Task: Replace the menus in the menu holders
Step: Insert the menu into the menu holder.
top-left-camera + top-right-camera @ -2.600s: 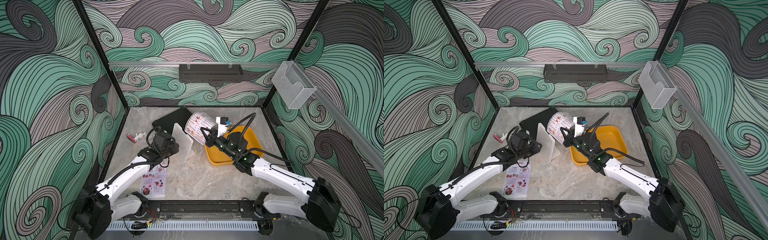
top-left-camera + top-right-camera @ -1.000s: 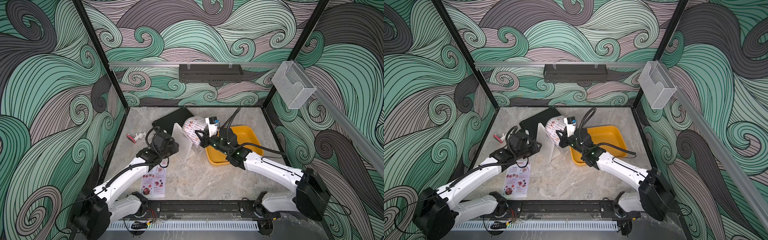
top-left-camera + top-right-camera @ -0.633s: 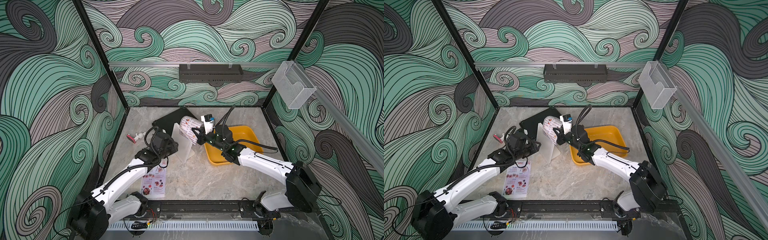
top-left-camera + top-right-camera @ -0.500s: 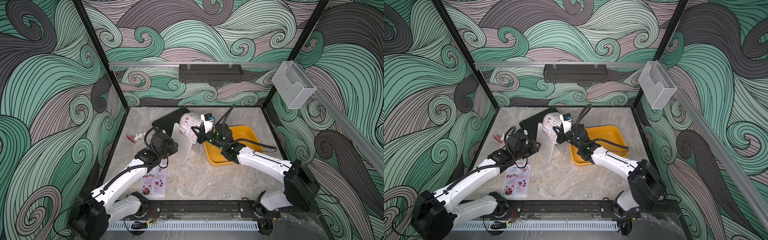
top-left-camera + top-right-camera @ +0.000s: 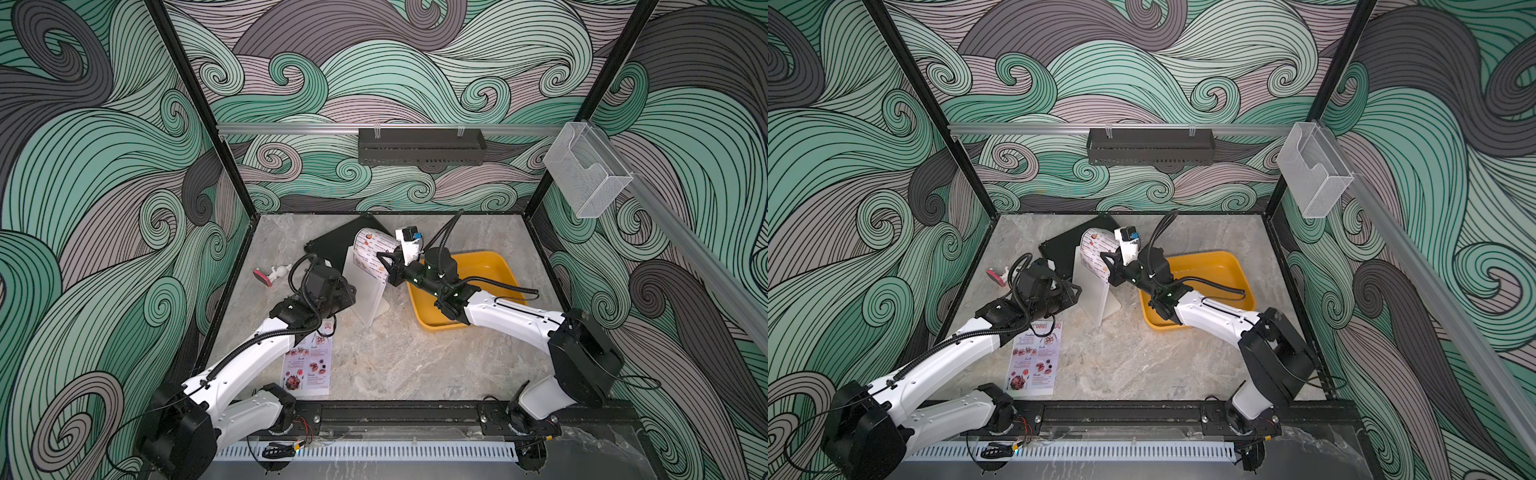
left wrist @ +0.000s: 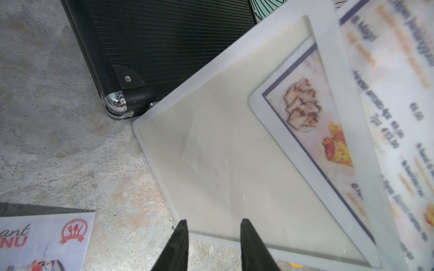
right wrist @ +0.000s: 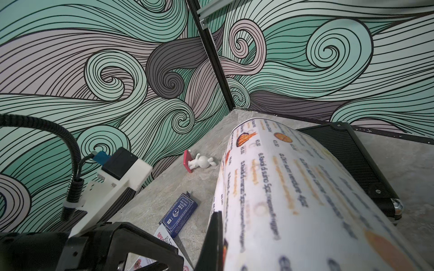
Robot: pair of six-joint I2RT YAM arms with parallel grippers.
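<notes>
The right gripper [image 5: 387, 267] was clenched on the curled Dim Sum menu [image 5: 370, 246]. Only its leading corner sat inside the menu holder [image 5: 366, 291], just ahead of the parted, empty left gripper [image 6: 213, 221]. Full seating remained outstanding. The Special Menu [image 5: 309, 362] lay behind the left gripper.

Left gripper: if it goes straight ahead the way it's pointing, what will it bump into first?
Probably the menu holder. In the left wrist view, the left gripper's open fingertips sit right at the edge of its frosted panel, maybe already touching. The black case lies beyond it.
</notes>
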